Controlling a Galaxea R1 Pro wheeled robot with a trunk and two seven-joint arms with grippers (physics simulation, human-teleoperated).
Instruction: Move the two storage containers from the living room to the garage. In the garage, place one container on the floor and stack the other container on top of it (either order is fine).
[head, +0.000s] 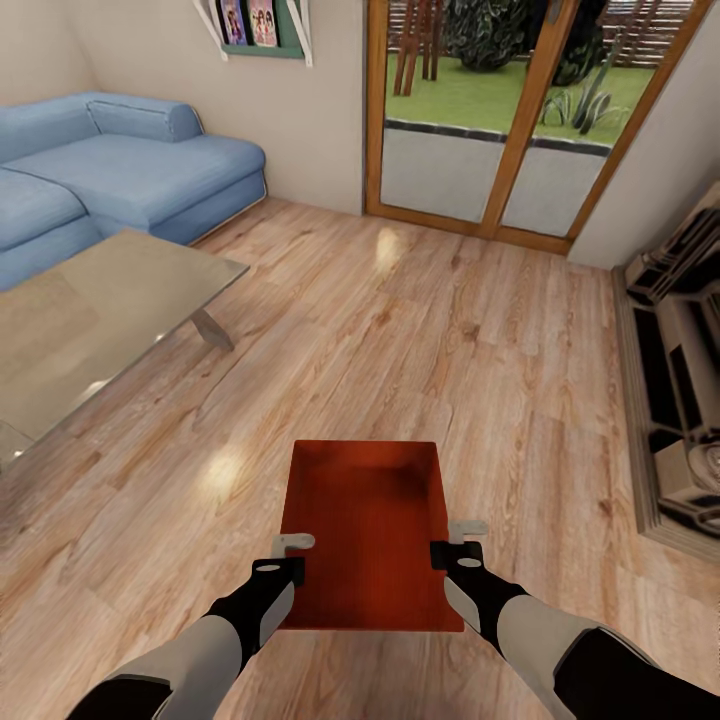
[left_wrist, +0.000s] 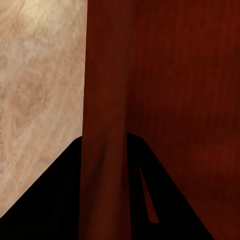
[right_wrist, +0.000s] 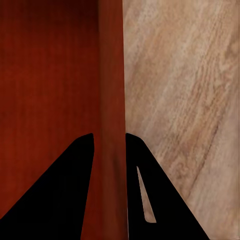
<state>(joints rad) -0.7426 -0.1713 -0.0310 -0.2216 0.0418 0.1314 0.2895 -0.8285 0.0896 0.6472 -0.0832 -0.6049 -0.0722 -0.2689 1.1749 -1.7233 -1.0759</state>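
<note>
I am early in the job: I hold one storage container low in the middle of the head view, above the living room's wood-plank floor, with the blue sofa at upper left and the glass doors at the top, so the garage trip and the stacking are both still to do, by my reckoning. My left jaws pinch the box's left wall and my right jaws pinch its right wall, each closed down on the thin wall, one finger inside and one outside. The container is plain orange-red, rectangular, lidless and empty, its inside shaded darker at the far end.
</note>
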